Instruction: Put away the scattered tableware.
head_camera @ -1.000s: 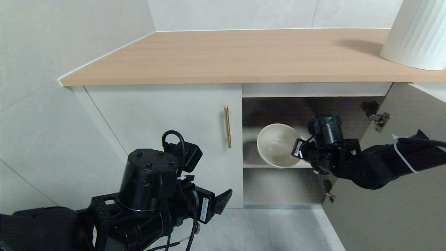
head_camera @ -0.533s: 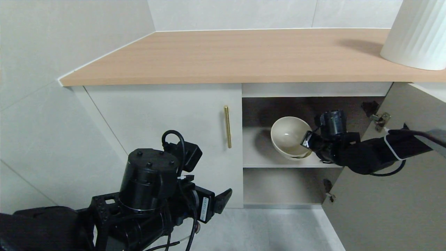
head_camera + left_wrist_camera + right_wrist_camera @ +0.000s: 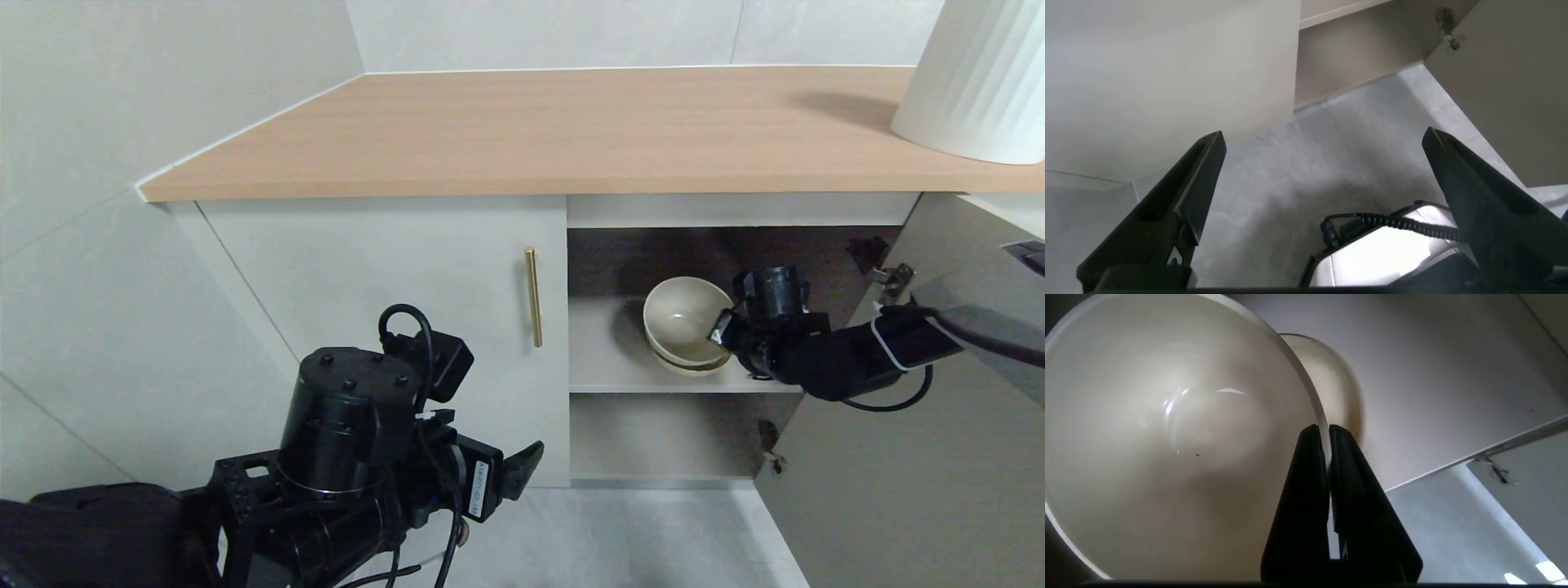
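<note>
The right gripper (image 3: 720, 328) is reaching into the open right half of the cabinet (image 3: 735, 211) and is pinching the rim of a cream bowl (image 3: 678, 314). Its two fingers are standing nearly closed, with only the thin wall of the bowl between them, one finger inside and one outside. The bowl is being held tilted, its mouth facing up and toward the closed door, above the upper shelf (image 3: 608, 359). It is sitting right over a second bowl (image 3: 692, 367) of the same colour that is resting on that shelf. Whether the two are touching cannot be told. The right door (image 3: 898, 457) is hanging wide open beside the arm. The left gripper (image 3: 1323, 143) is hovering low over the grey floor (image 3: 1315, 196) in front of the closed left door (image 3: 384, 278), well apart from the bowls. Its fingers are spread wide and are gripping nothing. A brass handle (image 3: 532, 298) is running upright along the edge of the closed door. A white ribbed vessel (image 3: 980, 82) is standing on the wooden top (image 3: 531, 131), at its far right.
</note>
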### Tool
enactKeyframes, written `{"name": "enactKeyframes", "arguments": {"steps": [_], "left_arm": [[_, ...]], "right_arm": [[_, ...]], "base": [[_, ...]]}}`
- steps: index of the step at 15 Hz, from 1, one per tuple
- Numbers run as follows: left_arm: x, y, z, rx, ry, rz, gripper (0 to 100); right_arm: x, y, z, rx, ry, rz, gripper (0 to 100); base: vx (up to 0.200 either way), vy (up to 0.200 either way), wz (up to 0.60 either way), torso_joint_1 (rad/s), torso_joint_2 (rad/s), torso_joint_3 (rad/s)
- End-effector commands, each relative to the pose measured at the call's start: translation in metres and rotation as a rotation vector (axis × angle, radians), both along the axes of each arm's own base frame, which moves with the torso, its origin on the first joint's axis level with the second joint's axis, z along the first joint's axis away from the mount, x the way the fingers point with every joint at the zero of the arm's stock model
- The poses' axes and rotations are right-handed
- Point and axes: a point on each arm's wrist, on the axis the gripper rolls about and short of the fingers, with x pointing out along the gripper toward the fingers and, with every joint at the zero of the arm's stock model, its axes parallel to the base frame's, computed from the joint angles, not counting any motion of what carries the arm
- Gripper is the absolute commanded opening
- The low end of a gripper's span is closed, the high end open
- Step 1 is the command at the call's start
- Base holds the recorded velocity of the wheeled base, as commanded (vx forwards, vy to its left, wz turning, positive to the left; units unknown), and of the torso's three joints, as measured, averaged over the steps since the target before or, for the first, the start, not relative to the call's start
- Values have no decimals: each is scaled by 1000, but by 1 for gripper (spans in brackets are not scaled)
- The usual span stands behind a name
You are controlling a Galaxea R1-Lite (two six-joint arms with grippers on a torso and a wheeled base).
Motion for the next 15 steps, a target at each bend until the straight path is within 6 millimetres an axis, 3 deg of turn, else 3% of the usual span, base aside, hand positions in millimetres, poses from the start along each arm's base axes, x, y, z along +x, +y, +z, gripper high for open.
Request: {"name": "enactKeyframes", "arguments": {"steps": [1,11,12,15], "left_arm": [[0,0,0,-2,1,2,100],[0,0,0,-2,1,2,100],[0,0,0,0,0,0,100],[0,0,0,-2,1,2,100]], "right_arm": [[6,-3,-9,-8,12,-17,0],[7,-4,-9,-13,9,-30,0],[7,-4,-9,-13,9,-30,100],[5,0,-8,-14,12,-19,100]], "base": [[0,0,0,0,0,0],[0,0,0,0,0,0],[0,0,0,0,0,0],[0,0,0,0,0,0]]}}
